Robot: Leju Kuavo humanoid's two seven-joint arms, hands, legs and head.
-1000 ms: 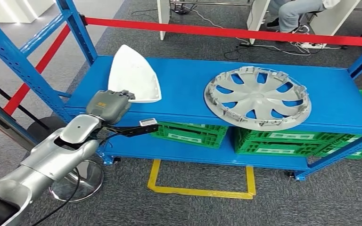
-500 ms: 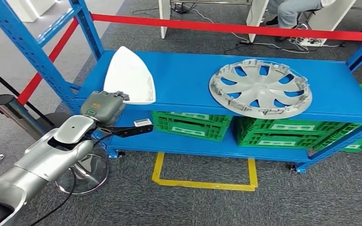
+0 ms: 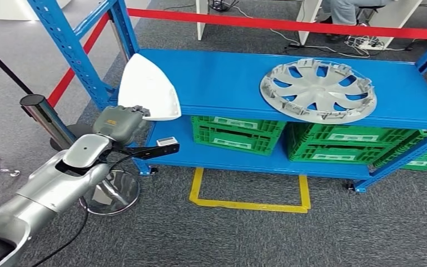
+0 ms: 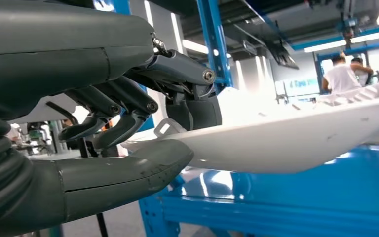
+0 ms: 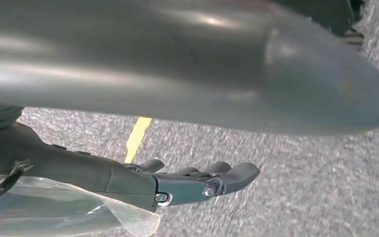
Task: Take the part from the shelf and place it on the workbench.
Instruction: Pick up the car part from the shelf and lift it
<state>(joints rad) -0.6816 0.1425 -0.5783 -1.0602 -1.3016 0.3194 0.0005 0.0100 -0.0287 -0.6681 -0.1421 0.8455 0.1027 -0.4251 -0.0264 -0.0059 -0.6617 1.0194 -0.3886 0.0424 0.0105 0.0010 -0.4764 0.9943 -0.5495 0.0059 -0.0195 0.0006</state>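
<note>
At the shelf (image 3: 222,83) edge — left hand (image 3: 119,123) around white part (image 3: 147,89).

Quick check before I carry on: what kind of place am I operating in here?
Probably a workshop or test area for car parts. A blue steel rack holds a silver wheel cover and a white moulded part, which the left hand grips; green crates sit below, and a red barrier strip closes off the area behind.

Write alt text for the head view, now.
The robot's left hand grips the near edge of a white triangular part on a blue shelf. A silver wheel cover lies to its right; green crates sit on the lower shelf.
</note>
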